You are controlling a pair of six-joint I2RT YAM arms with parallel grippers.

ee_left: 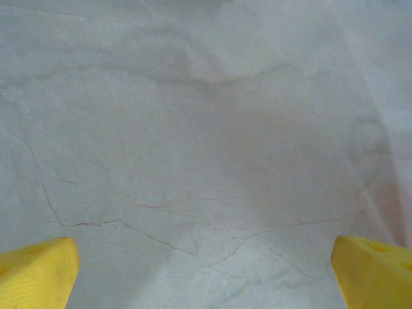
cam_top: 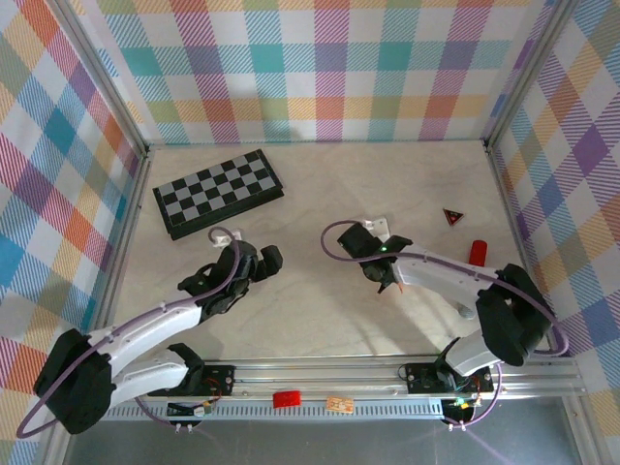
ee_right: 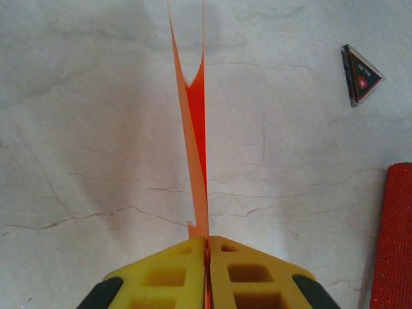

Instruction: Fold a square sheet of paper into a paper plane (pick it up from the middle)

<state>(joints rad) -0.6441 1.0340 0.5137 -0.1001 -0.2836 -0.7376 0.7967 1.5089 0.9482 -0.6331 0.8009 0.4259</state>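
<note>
we see paper [ee_right: 196, 148] thin, orange, smooth, matt | right fingers [ee_right: 248, 277] yellow plastic, moulded, dull | table [ee_left: 206, 129] marble-look, veined, faint sheen | cylinder [ee_right: 394, 238] red, rough, grainy | triangle [ee_right: 360, 74] glossy | walls [cam_top: 329, 68] cloth-like plaid | rail [cam_top: 320, 370] bare metal

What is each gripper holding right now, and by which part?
Right gripper pinches the folded orange paper near one end; left gripper is open, holding nothing.

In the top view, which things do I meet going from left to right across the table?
checkerboard → orange paper, held in the right claw → dark red triangle → red cylinder
</note>
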